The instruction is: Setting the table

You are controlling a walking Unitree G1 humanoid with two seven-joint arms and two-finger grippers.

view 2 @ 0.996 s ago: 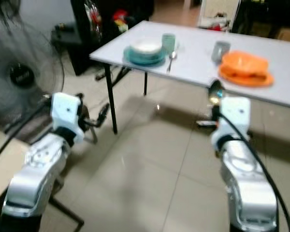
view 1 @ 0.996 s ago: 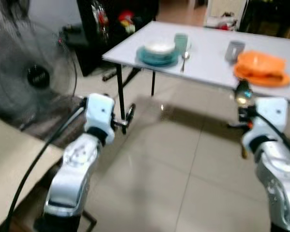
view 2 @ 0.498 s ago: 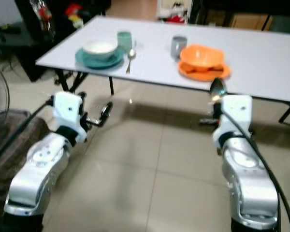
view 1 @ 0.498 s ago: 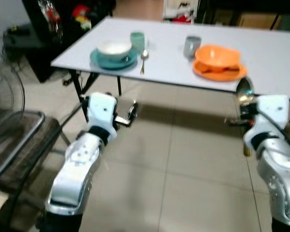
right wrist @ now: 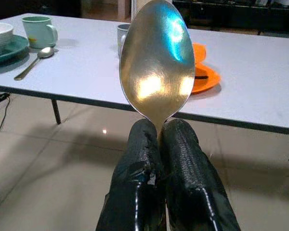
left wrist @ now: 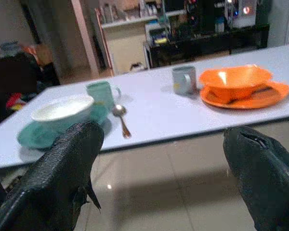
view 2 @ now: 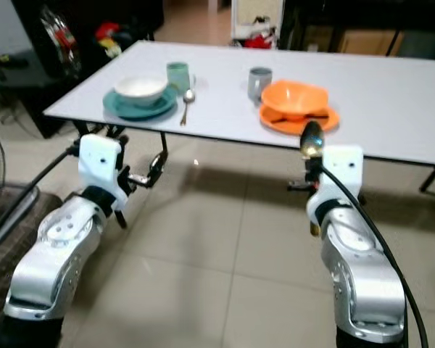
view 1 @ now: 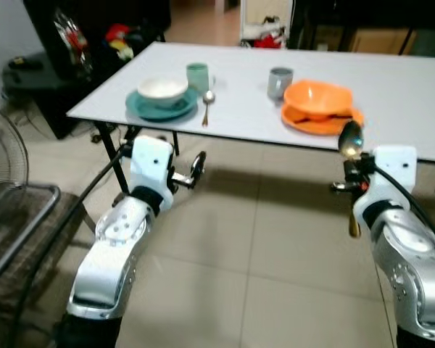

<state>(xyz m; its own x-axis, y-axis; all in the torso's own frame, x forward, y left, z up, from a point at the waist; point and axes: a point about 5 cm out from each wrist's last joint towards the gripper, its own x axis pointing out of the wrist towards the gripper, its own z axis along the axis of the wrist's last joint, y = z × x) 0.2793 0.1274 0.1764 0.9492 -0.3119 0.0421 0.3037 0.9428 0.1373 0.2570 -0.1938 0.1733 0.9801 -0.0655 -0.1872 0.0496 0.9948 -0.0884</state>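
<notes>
A white table (view 1: 241, 110) stands ahead of me. On its left part a white bowl (view 1: 162, 88) sits on a teal plate (view 1: 141, 109), with a teal cup (view 1: 197, 75) and a spoon (view 1: 206, 106) beside it. Further right are a grey mug (view 1: 279, 82) and an orange bowl (view 1: 317, 97) on an orange plate (view 1: 320, 125). My right gripper (right wrist: 160, 140) is shut on the handle of a second spoon (right wrist: 157, 57), held upright above table height in front of the table edge near the orange set. My left gripper (left wrist: 164, 139) is open and holds nothing, above table height in front of the teal set.
A fan (view 1: 0, 163) and a dark mesh seat (view 1: 18, 217) stand at my left. A black shelf with small items (view 1: 69, 40) is beyond the table's left corner. Table legs (view 1: 112, 148) reach down to the tiled floor (view 1: 254, 239) between me and the table.
The camera has swung right and nearer, so the table now sits centred and sharper. The right gripper still holds the spoon upright; the left stays open.
</notes>
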